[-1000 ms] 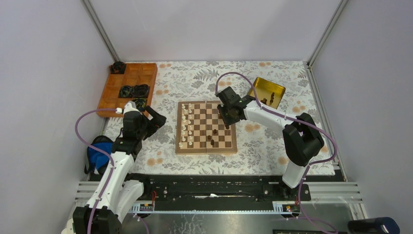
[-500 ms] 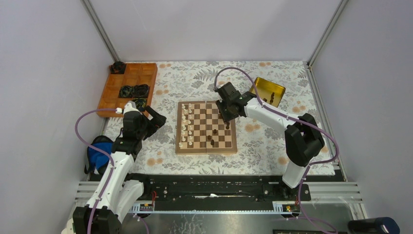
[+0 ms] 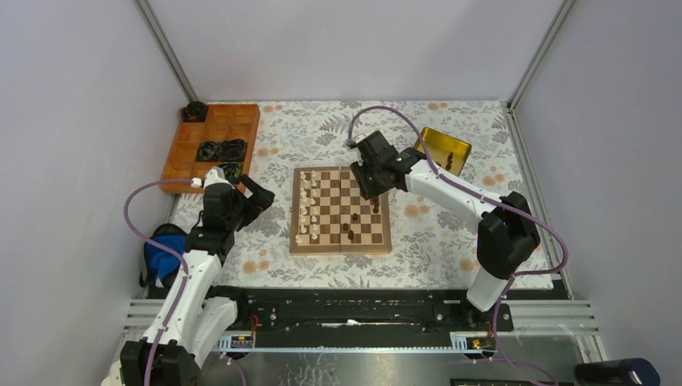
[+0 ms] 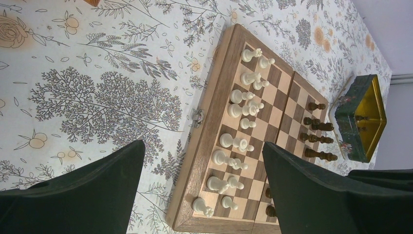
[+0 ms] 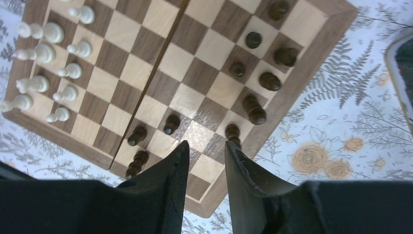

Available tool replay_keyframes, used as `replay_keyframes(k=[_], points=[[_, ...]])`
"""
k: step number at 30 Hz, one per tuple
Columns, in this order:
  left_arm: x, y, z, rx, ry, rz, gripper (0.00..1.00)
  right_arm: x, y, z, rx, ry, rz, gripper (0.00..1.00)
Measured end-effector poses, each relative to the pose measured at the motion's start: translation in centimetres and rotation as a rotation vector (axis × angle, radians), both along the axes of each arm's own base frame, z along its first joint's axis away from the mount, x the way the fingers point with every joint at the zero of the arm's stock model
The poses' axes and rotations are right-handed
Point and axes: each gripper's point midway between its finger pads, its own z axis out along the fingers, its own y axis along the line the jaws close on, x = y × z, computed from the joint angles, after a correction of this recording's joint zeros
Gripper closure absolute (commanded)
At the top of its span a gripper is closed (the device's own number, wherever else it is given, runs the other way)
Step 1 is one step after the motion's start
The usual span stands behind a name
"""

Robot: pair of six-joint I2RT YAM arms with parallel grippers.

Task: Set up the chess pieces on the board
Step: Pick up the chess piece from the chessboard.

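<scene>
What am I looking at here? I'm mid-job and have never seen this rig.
It's a two-armed robot. The wide picture looks down from above; the other two come from a camera on each wrist. On the flowered cloth lie a wooden chessboard, an orange tray and a gold tin. White pieces stand along the board's left side, a few dark pieces on its right. The left gripper is wide open beside the board; the right gripper hovers over the dark pieces, slightly open. Neither holds anything.
</scene>
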Motion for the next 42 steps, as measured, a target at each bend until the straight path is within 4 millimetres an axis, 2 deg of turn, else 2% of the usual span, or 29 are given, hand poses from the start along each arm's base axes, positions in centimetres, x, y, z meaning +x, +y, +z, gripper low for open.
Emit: replay_keyframes(k=[9, 14, 31, 42], points=[[-0.1, 0.0, -0.2, 0.0, 0.004, 0.0, 0.01, -2.4, 2.4, -2.3, -0.013, 0.097, 0.108, 0.59], [0.0, 0.0, -0.4, 0.001, 0.011, 0.0, 0.01, -2.8, 2.6, -3.5, -0.027, 0.132, 0.125, 0.58], [0.0, 0.0, -0.6, 0.001, 0.019, 0.0, 0.01, -4.0, 3.5, -5.9, -0.047, 0.194, 0.162, 0.58], [-0.2, 0.0, -0.9, 0.002, 0.025, 0.0, 0.01, -4.0, 3.5, -6.6, -0.056, 0.205, 0.162, 0.61]])
